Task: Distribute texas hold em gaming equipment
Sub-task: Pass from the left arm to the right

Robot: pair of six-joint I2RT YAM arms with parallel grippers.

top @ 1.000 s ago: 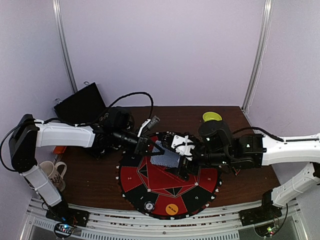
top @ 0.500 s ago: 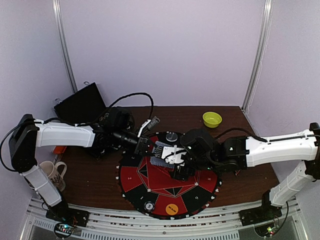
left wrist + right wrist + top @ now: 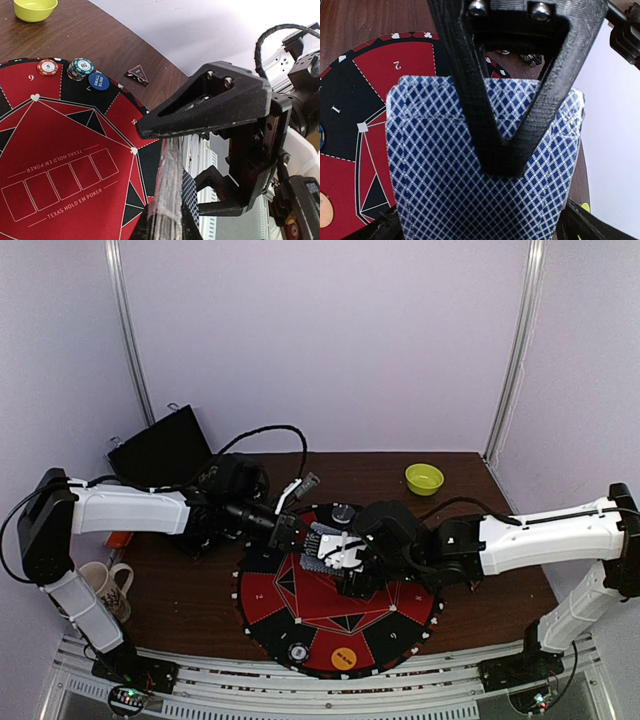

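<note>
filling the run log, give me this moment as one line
left gripper: shut on card deck | right gripper: at deck's top card, grip unclear | chips: on mat

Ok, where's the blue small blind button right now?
In the left wrist view, the blue button lies on the mat at upper left, beside the chip stack, below the lime-green bowl.

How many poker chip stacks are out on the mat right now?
2 in the left wrist view: a red stack and a green-edged stack, side by side at the mat's far edge. More may be hidden.
</note>
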